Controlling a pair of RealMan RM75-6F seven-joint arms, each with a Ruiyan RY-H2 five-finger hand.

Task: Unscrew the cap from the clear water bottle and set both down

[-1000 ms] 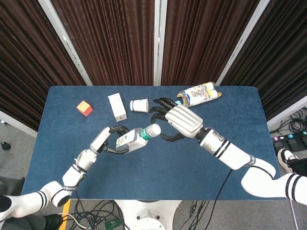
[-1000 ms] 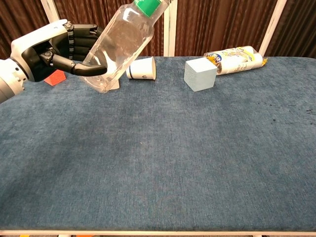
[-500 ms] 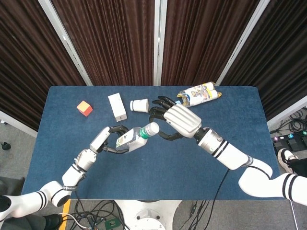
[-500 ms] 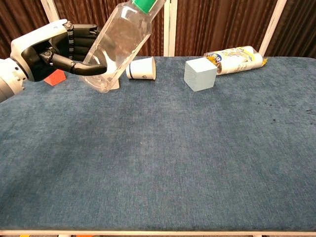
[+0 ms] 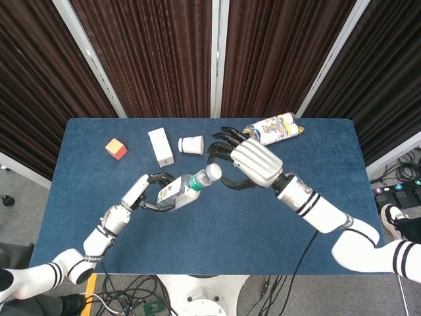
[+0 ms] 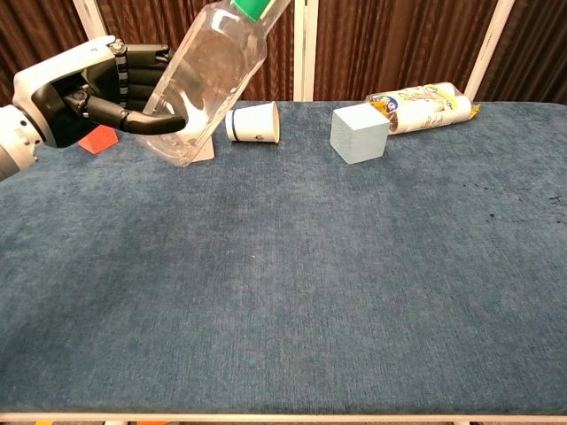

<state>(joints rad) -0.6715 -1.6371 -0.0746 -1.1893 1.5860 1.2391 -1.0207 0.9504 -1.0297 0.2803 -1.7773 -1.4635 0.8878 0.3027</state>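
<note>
While held aloft over the tabletop, tilted, neck up and toward the right: one clear water bottle, gripped round its lower body by the left hand. Looks empty, so judged light; thin plastic walls, likely to dent and slip under a hard squeeze. Best kept held low on the body, clear of the neck. One cap, whitish in the head view, above a green band; small, rigid, probably ribbed, best pinched at its rim. Right hand just beside the cap, fingers spread and curled, holding nothing; contact with the cap cannot be told.

Elsewhere, counted: one paper cup on its side, one pale blue block, one white box, one orange cube, one snack bag.
</note>
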